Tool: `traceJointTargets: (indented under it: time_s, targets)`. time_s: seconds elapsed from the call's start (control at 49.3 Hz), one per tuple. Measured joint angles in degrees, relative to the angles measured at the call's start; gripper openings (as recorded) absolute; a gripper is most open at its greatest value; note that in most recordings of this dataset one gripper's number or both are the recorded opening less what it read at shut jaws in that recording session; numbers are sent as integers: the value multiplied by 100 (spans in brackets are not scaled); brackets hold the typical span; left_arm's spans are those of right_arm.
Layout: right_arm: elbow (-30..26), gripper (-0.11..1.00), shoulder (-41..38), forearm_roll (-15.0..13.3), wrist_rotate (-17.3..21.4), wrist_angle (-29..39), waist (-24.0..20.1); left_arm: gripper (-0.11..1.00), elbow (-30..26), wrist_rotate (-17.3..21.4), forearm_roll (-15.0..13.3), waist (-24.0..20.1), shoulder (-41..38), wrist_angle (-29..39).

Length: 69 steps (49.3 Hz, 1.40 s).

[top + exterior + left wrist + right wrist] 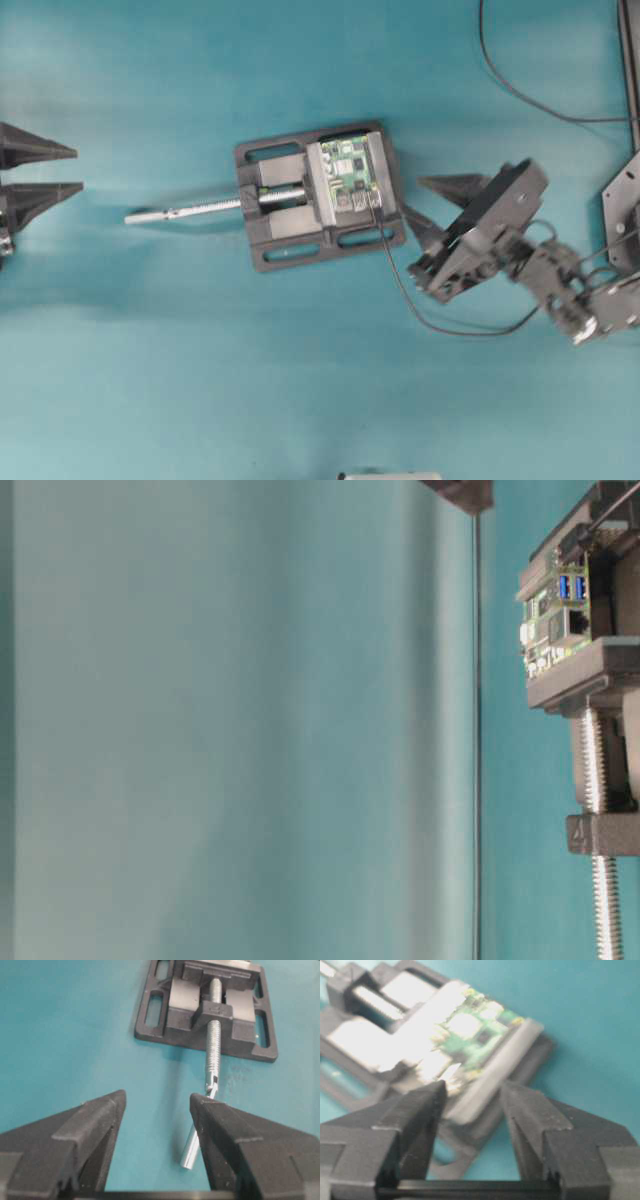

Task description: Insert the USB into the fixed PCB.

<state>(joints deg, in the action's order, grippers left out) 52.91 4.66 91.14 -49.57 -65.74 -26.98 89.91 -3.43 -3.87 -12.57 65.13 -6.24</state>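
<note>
Fingers of the right gripper (pixel 432 218), black and wedge-shaped, are standing apart with nothing between them; in the right wrist view only blurred vise and board are showing through the gap. In the overhead view this gripper is sitting right of centre, its tips pointing left toward the vise, just beside the vise's right edge and not touching it.

A thin black cable (pixel 440 325) is looping below the right gripper toward the lower middle of the frame and rising to the small dark USB plug (pixel 377 206), which is sitting at the lower edge of the small green rectangular circuit board (pixel 352 172) with silver port housings. How deep the plug is seated, I cannot tell. The board is being clamped in the right half of the black metal vise (pixel 265 225) at the centre of the frame, and the vise's silver threaded screw rod (pixel 185 210) is sticking out to the left.

The left gripper (pixel 78 168) is resting at the far left edge, well apart from the vise, its two black fingers (pixel 95 1127) spread wide and empty. In the left wrist view the rod's handle end is lying just beyond them on the teal table surface (pixel 150 380).

A second thin black cable (pixel 520 95) is curving across the upper right corner.
</note>
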Motion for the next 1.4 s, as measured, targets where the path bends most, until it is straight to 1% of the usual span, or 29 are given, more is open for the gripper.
traceJointTargets:
  time_s: [0.101,0.122,0.203,0.264,0.304,0.385,0.446,0.487,0.568,0.629,0.791,0.892,1.014,1.095,1.217,1.298,1.399]
  targets:
    - [439,56,492,-606,18,554,308,72,-9,0,0,0,0,0]
    - [545,56,624,-782,18,729,413,72,-9,0,0,0,0,0]
    - [817,56,1011,-1248,9,1266,800,72,-9,0,0,0,0,0]
    - [1037,59,1336,-1617,0,1723,1151,72,-9,0,0,0,0,0]
    - [1160,63,1529,-1819,9,1969,1362,72,-9,0,0,0,0,0]
    - [1362,76,1978,-2171,0,2452,1749,72,0,9,0,0,0,0]
    - [1512,86,2329,-2364,-26,2769,2021,72,-9,0,0,0,0,0]
    - [1617,90,2619,-2479,-18,2971,2232,72,-9,0,-9,0,0,0]
    - [1828,88,3085,-2654,-26,3226,2540,72,-9,0,0,0,0,0]
    - [2021,86,3445,-2733,0,3366,2672,72,-9,0,-9,0,0,0]
    - [2522,85,4412,-2786,26,3683,2707,72,0,0,0,0,0,0]
    - [2865,85,5071,-2795,-9,4096,2716,72,-9,0,0,0,0,0]
    - [3217,85,5572,-2839,-44,4474,2707,72,-9,0,0,0,0,0]
    - [3384,85,5713,-2944,-62,4605,2707,72,0,0,0,-18,0,0]
    - [3393,85,5748,-3252,-114,4658,2716,72,-9,0,0,-18,9,0]
    - [3393,85,5748,-3533,-149,4720,2716,72,-9,0,0,0,9,0]
    - [3401,85,5748,-3735,-141,4852,2716,72,-9,0,0,0,9,0]
